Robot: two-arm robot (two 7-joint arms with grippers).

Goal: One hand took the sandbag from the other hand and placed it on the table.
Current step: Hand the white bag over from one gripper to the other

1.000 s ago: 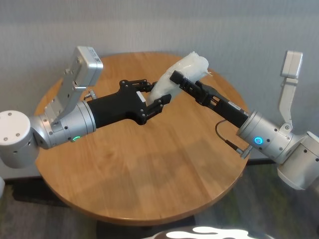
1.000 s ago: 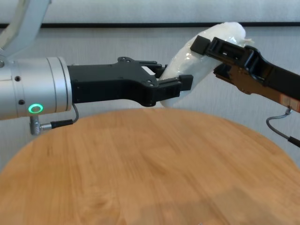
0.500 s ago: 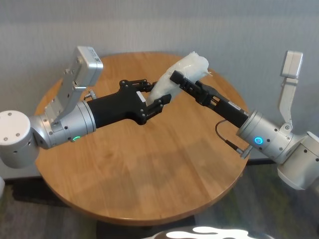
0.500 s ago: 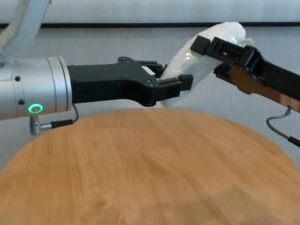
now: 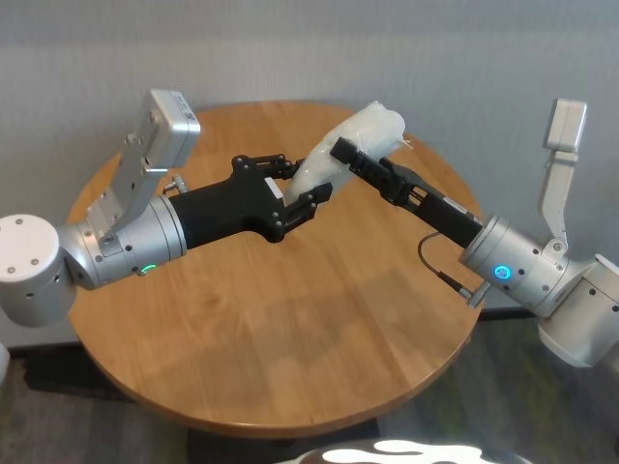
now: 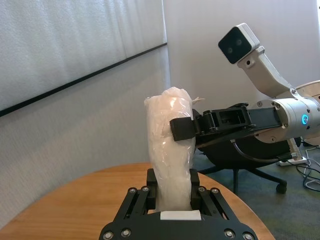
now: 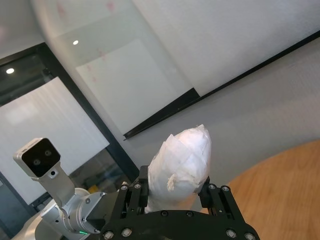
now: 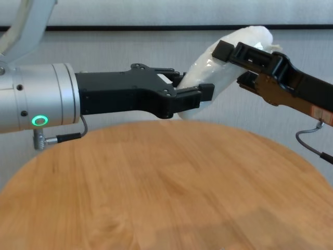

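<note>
The white sandbag (image 5: 363, 130) hangs in the air above the far part of the round wooden table (image 5: 290, 319), tilted up to the right. My left gripper (image 5: 305, 179), green ring, is opening around its lower end. My right gripper (image 5: 353, 145), blue ring, is shut on its upper half. In the chest view the sandbag (image 8: 208, 67) bridges the left gripper (image 8: 195, 83) and the right gripper (image 8: 234, 62). The left wrist view shows the sandbag (image 6: 170, 135) standing between my fingers, the right gripper (image 6: 182, 129) clamped across it. The right wrist view shows the sandbag (image 7: 182, 160) with its small tuft.
The tabletop (image 8: 156, 182) lies bare below both arms. Both wrist cameras stand up from the forearms at the left (image 5: 155, 145) and the right (image 5: 563, 130). An office chair base (image 6: 250, 175) stands on the floor beyond the table.
Almost nothing: both grippers stay on the sandbag, and the right gripper with the bag's top has shifted very slightly.
</note>
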